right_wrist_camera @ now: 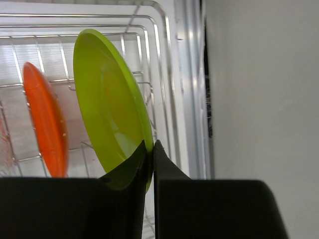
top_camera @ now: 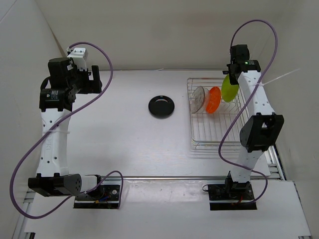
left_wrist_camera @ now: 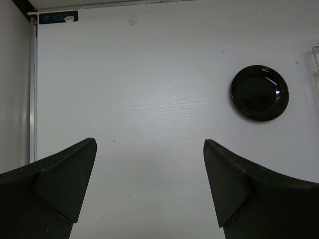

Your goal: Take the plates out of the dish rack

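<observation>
At the far end of the rack (top_camera: 212, 144), the right gripper (right_wrist_camera: 149, 149) is clamped on the green plate (right_wrist_camera: 107, 99) by its rim: stiff, light, probably slick. Meanwhile the left gripper (left_wrist_camera: 149, 149) gapes wide, empty.

The lower rim of the round yellow-green plate (right_wrist_camera: 107, 109) vanishes between the black fingers of the right gripper (right_wrist_camera: 150, 149). The round orange plate (right_wrist_camera: 45, 119) to its left is blurred, its lower part behind the gripper body. From above, the right arm (top_camera: 256, 107) covers the right side of the silver wire dish rack (top_camera: 199, 139), and the clear glass plate (top_camera: 199, 98) at its left may be one or several. The left wrist view shows only a sliver of rack.
</observation>
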